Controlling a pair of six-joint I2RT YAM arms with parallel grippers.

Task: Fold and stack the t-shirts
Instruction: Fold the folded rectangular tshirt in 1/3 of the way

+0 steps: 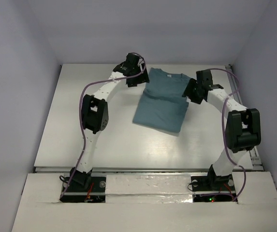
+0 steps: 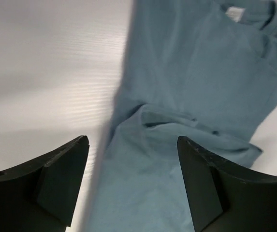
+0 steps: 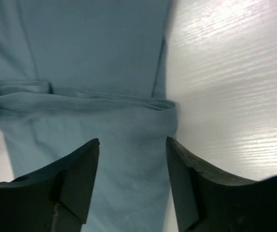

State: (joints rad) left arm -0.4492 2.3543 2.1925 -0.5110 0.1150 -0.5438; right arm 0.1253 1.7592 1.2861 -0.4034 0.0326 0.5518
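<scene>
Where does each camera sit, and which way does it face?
Top external: overhead, behind the left arm and right arm, facing down at the table; both show.
Left wrist: on the left arm, facing the shirt; open left end effector shows.
Right wrist: on the right arm, facing a fold; open right end effector shows.
All share the shirt.

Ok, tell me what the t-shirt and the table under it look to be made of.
T-shirt: soft thin knit cloth, probably cotton, matte teal-blue; it drapes flat and puckers at the fold. Table: hard white board with fine grain lines and a mild sheen, perhaps painted or laminated wood.
</scene>
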